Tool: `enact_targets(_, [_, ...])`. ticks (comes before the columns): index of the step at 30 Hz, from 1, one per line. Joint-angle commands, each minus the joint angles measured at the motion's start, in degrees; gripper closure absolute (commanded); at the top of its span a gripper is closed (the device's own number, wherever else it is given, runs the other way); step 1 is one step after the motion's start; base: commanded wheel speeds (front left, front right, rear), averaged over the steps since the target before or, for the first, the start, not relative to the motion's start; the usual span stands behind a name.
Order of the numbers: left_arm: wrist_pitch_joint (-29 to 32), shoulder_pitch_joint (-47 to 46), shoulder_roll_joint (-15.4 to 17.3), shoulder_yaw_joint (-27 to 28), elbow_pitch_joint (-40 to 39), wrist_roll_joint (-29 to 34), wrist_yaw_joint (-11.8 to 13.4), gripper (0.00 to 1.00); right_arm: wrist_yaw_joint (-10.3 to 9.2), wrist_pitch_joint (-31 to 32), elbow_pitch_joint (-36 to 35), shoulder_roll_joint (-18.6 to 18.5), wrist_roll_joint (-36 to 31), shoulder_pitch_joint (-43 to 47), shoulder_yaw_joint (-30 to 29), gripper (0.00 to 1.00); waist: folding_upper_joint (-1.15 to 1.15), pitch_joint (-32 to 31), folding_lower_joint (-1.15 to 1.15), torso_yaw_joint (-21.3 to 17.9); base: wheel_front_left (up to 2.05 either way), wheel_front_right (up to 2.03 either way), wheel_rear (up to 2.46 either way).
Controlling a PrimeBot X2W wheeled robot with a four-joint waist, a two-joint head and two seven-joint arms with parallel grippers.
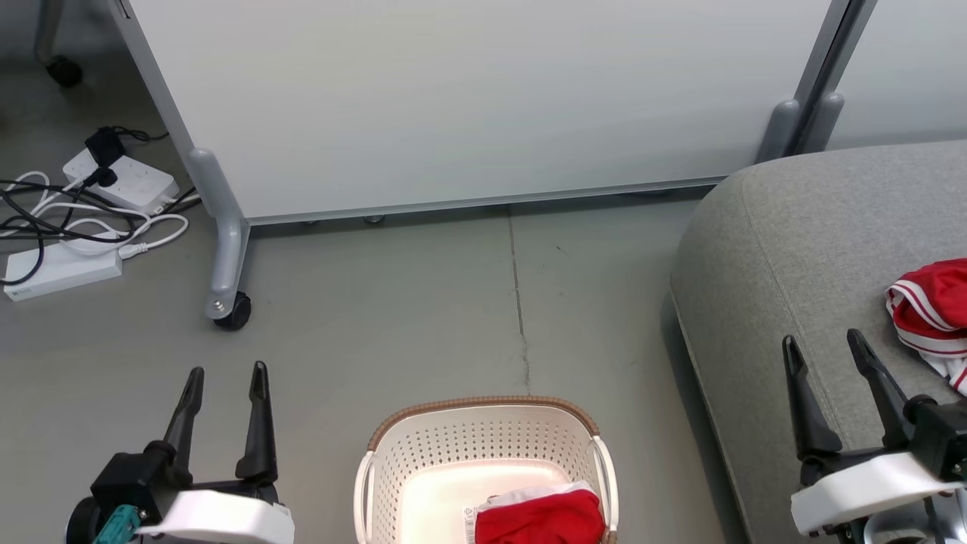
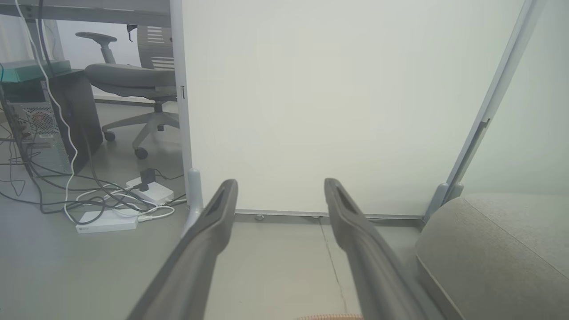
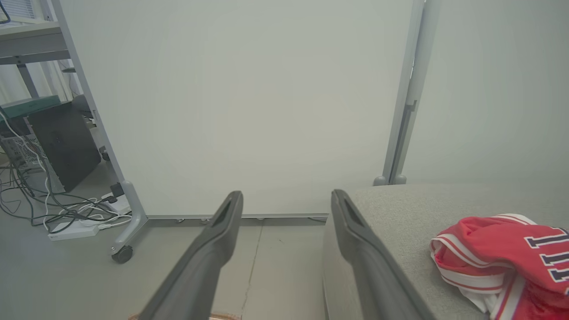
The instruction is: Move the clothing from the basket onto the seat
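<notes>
The cream basket (image 1: 483, 442) with a brown rim stands on the floor at the bottom centre of the head view. A red piece of clothing (image 1: 540, 517) with white trim lies in its near right corner. Another red garment (image 1: 933, 310) with white stripes rests on the grey seat (image 1: 801, 249) at the right, seen as clothing (image 3: 502, 253) in the right wrist view. My left gripper (image 1: 227, 378) hangs open and empty left of the basket. Over the seat's front edge, my right gripper (image 1: 823, 344) is open and empty, left of the garment.
A white rolling partition (image 1: 468, 106) with a castor foot (image 1: 227, 306) stands behind the basket. Power strips and tangled cables (image 1: 75, 211) lie on the floor at the far left. An office chair (image 2: 129, 84) and a computer tower (image 2: 40, 129) stand beyond them.
</notes>
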Motion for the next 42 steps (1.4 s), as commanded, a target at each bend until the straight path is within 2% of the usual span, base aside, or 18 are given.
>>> enact_targets(1, [-0.18, 0.68, -0.02, 0.15, 0.02, 0.59, -0.49, 0.0, 0.09, 0.44, -0.21, -0.13, 0.45, 1.03, 0.02, 0.0, 0.0, -0.45, 0.0, -0.05, 0.0, 0.0, 0.0])
enact_targets(35, [-0.19, 1.02, -1.12, 1.53, 4.72, 2.96, -2.79, 0.0, 0.09, 1.41, -0.42, -0.12, 2.35, 3.13, 1.07, 0.0, 0.0, -1.56, 0.0, 0.39, 0.0, 0.0, 0.0])
enact_targets(42, [0.33, -3.45, -2.21, -0.67, 2.86, 3.36, -3.86, 0.0, 0.09, 1.57, -1.9, -0.13, 2.15, 1.53, 1.2, 0.0, 0.0, 0.99, 0.0, -0.11, 0.0, 0.0, 0.0])
